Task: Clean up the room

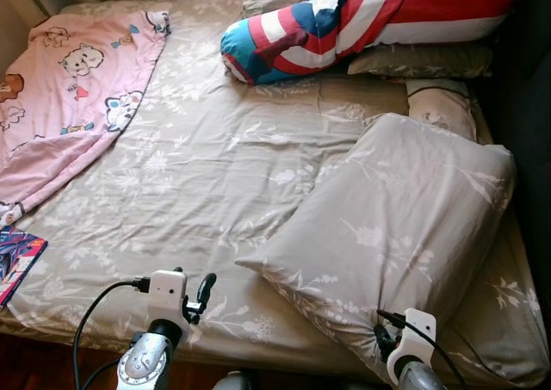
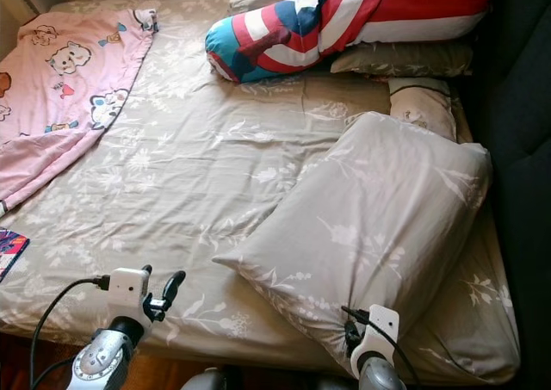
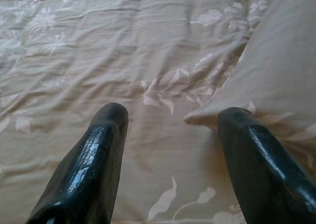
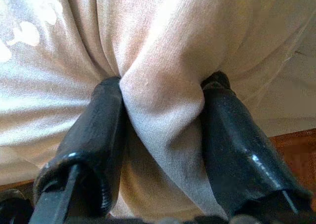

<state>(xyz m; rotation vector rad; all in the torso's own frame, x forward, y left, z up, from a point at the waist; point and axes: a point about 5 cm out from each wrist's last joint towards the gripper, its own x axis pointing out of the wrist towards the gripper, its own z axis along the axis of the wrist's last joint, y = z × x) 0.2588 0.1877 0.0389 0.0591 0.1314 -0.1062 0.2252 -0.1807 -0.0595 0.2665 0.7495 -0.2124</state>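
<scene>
A large beige floral pillow (image 1: 396, 226) lies slantwise on the right front of the bed (image 1: 198, 166), which has a matching beige sheet. My right gripper (image 4: 163, 83) is at the pillow's near corner, shut on a bunched fold of its cover; in the left eye view it sits at the bed's front edge (image 1: 383, 337). My left gripper (image 1: 200, 294) hovers low over the sheet near the front edge, open with nothing between its fingers. In the left wrist view the pillow's left corner (image 3: 207, 117) lies just ahead of it.
A pink cartoon blanket (image 1: 69, 97) covers the bed's far left. A red, white and blue cushion (image 1: 344, 20) and two beige pillows (image 1: 430, 58) lie at the far end. A colourful book (image 1: 15, 261) sits at the left front edge. Dark surface (image 1: 529, 106) on the right.
</scene>
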